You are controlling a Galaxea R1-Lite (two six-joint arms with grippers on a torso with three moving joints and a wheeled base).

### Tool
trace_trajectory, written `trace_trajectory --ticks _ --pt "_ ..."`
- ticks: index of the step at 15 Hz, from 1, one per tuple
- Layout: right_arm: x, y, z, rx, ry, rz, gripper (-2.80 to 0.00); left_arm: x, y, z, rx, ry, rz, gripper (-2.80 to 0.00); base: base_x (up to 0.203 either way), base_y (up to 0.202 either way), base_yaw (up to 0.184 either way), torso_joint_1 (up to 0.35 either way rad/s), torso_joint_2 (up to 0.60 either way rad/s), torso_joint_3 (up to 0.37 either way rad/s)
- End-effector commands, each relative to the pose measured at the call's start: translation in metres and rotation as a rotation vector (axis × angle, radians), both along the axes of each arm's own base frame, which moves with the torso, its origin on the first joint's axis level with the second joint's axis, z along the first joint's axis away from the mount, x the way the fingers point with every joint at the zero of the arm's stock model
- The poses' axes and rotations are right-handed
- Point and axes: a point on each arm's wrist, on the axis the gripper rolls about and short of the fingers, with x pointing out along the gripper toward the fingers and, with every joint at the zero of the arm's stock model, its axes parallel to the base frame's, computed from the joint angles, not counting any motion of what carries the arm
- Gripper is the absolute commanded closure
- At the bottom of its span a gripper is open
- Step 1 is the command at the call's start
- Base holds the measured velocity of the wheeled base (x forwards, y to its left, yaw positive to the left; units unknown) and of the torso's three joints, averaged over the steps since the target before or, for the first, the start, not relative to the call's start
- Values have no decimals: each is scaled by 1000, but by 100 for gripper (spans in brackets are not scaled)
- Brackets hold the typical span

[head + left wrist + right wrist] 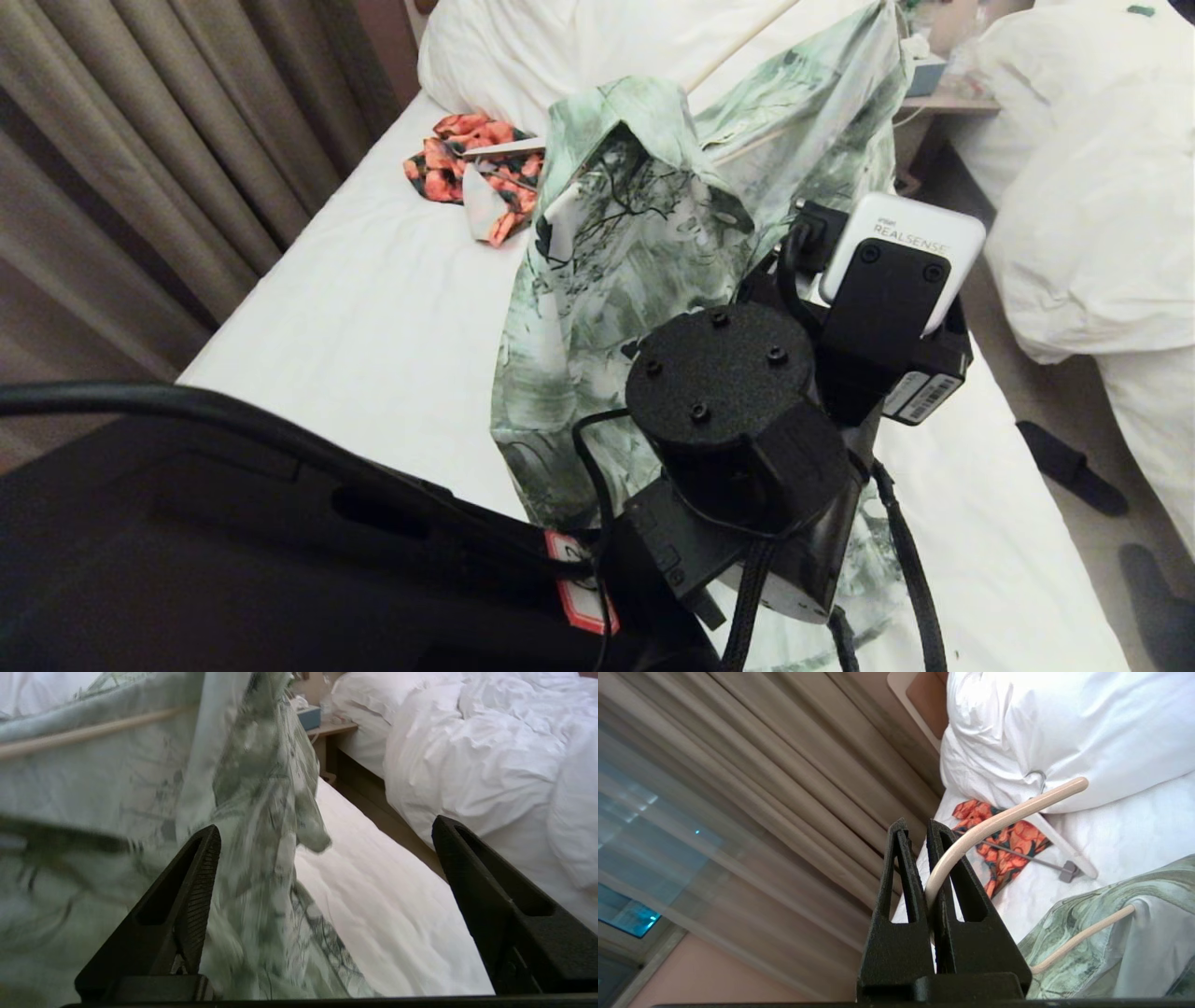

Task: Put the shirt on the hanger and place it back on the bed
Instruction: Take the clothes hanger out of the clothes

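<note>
The shirt (635, 271) hangs in the air above the bed (373, 308), draped over the hanger (999, 821), and its lower part falls down to the white sheet. One thin cream bar of the hanger passes inside the green fabric, and in the left wrist view it shows as a pale line under the cloth (88, 732). The curved hook of the hanger comes out of the shirt and goes between the fingers of the right gripper (923, 858), which are pressed together on it and hold it up.

The left gripper (327, 858) is just beside the hanging shirt, with its fingers spread wide. One finger (196, 886) touches or nearly touches the fabric, I cannot say which; the other is well apart from it, over the sheet.

Behind the shirt, near the big white pillow (560, 47), lies an orange-and-black floral garment (467, 168) with a thick white hanger (1064, 854) on it. On the left side of the bed there are beige curtains (140, 140). On the right side stands another bed with a white duvet (1092, 205).
</note>
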Motion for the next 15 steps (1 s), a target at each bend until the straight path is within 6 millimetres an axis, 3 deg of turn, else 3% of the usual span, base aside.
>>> trace_trajectory --ticks 1,4,10,15 --pt "5 0 -2 -2 6 -11 0 -10 8 1 7 6 -7 0 0 0 0 0 0 0" --pt "9 2 -5 -12 14 -14 0 -21 30 -4 33 34 -15 0 0 0 0 0 0 0" --pt "9 1 -4 -73 -17 -17 0 -42 116 9 6 94 42 0 0 0 0 0 0 0" --pt "-7 -12 7 -103 -75 -53 0 -23 197 23 -36 108 264 0 0 0 0 0 0 0"
